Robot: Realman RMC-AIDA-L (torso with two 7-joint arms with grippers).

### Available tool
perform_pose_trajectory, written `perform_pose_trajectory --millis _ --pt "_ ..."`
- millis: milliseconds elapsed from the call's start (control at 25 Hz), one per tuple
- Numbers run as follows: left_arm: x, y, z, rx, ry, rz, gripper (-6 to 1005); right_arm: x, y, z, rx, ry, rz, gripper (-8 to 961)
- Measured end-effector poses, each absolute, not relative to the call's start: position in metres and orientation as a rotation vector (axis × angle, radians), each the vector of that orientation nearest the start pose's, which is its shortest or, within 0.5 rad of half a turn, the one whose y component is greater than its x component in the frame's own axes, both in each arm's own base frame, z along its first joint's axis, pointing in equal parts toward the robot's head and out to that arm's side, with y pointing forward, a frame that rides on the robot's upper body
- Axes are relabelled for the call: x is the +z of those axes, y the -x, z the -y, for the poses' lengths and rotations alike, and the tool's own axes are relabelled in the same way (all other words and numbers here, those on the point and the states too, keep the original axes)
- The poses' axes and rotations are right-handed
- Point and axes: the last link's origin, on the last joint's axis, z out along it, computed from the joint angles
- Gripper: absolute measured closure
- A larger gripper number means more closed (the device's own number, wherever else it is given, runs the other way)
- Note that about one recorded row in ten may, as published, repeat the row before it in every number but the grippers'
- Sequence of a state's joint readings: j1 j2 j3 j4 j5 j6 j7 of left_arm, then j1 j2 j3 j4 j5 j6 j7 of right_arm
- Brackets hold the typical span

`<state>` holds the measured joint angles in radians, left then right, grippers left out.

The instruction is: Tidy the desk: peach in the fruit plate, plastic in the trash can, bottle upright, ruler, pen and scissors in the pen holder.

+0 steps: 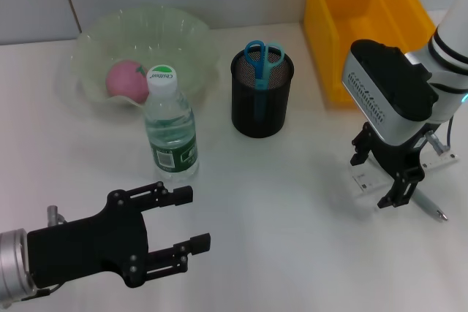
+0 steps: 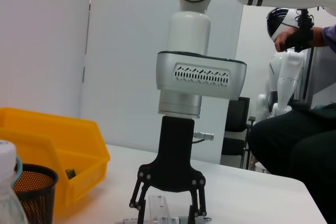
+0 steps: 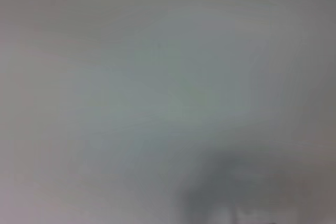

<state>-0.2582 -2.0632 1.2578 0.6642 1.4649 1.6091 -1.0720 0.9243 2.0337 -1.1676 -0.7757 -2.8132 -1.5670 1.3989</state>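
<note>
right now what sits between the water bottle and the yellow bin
In the head view, the black mesh pen holder with the blue scissors in it stands between the water bottle and the yellow bin.

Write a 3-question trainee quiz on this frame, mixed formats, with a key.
1. True or false: the bottle lies on its side.
2. Multiple choice: where are the scissors? A) on the table B) in the pen holder C) in the yellow bin
3. Short answer: which gripper is down over the ruler and pen, and where is the other one?

Key
1. False. It stands upright in front of the fruit plate, which holds the peach.
2. B
3. The right gripper, fingers open astride the ruler. The left gripper hangs open over bare table near the bottle.
</note>
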Motion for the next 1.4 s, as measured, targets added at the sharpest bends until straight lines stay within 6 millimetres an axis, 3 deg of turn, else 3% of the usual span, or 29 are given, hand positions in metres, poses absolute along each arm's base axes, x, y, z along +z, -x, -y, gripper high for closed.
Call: perform_pose_trajectory --millis 1080,1320,1400 --pt "-0.0355 0.2539 -0.2549 -0.99 2.813 0.3 304 -0.0138 -0.2231 -0.3878 -1.027 3.065 0.368 122" --pt "-0.0356 0.2523 -0.2557 -0.995 2.818 0.292 304 -0.0146 -0.2231 -0.3875 -1.029 3.064 0.364 183" --pt "-0.0357 0.252 -0.2558 -0.995 2.819 0.29 304 -0.0151 -0.2226 -0.3883 -1.03 3.055 0.364 268"
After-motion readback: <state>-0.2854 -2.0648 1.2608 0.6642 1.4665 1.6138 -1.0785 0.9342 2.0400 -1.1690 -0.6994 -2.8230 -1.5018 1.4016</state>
